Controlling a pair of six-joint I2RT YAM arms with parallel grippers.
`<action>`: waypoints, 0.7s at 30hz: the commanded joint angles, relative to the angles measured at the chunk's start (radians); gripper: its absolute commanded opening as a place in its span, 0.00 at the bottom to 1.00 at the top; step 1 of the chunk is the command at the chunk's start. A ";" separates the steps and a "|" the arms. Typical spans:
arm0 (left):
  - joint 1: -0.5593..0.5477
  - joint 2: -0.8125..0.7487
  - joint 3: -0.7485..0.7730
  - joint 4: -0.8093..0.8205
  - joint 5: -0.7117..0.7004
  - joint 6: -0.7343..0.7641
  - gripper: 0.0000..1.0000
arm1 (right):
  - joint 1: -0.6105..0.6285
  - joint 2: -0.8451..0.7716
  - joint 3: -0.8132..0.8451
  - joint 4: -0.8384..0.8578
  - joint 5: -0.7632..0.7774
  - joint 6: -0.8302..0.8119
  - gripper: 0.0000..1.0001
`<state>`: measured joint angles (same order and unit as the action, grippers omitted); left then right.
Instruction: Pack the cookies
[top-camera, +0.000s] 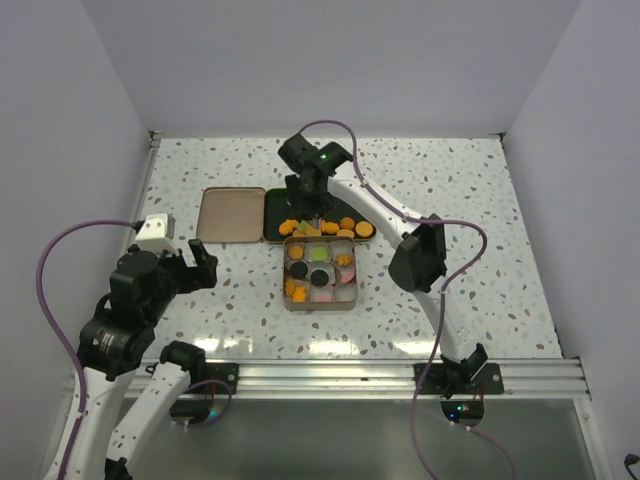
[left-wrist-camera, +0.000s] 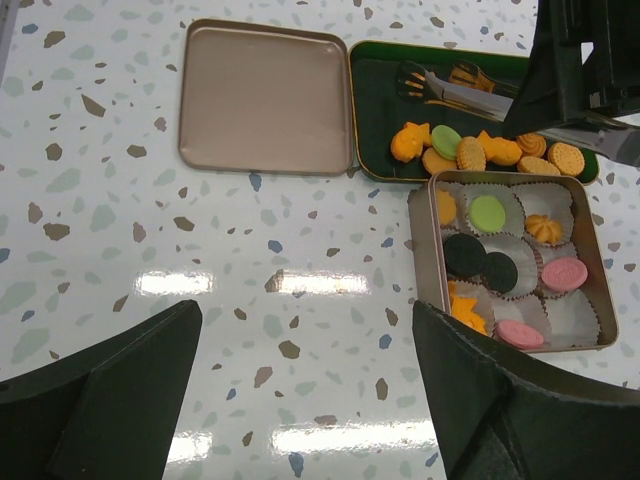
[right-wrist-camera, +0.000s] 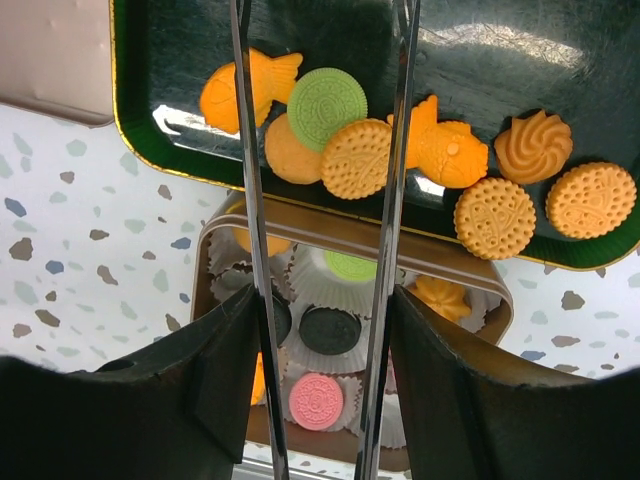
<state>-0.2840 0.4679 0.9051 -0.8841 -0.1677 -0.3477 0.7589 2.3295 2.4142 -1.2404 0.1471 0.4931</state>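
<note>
Cookies (right-wrist-camera: 357, 158): in two lots. A loose row lies along the near side of a dark green tray (left-wrist-camera: 375, 110), mostly orange (fish shapes, round embossed, one swirl) with one green round among them. The rest sit in white paper cups (right-wrist-camera: 320, 285) inside a tan tin (left-wrist-camera: 422, 250): orange, green, two dark brown, two pink.

The tin is set against the tray's near edge. Its flat lid (left-wrist-camera: 265, 95) lies left of the tray, edge to edge. All rest on a speckled table (left-wrist-camera: 100, 200).

Tongs (right-wrist-camera: 250, 200): metal, two thin blades held well apart. They pass over the loose row, with the green cookie and two round orange cookies lying under the gap. The blades run off the top of the right wrist view. In the left wrist view their ends lie over the bare far part of the tray, with no cookie between them.

Right gripper (right-wrist-camera: 325, 300): fingers closed against the outsides of the blades, holding the tongs above the tray.

Left gripper (left-wrist-camera: 308, 320): jaws wide apart and holding nothing, over bare table to the left of the tin, well apart from it.
</note>
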 joint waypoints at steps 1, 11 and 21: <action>-0.006 0.002 0.003 0.037 0.011 0.010 0.92 | -0.006 0.004 0.046 0.007 0.028 -0.011 0.55; -0.007 0.000 0.000 0.042 0.016 0.012 0.90 | -0.006 0.039 0.056 0.015 -0.014 0.004 0.47; -0.007 -0.003 0.003 0.040 0.014 0.013 0.90 | -0.016 0.038 0.072 -0.008 -0.001 -0.002 0.31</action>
<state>-0.2840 0.4683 0.9051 -0.8841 -0.1600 -0.3477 0.7567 2.3833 2.4248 -1.2388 0.1390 0.4942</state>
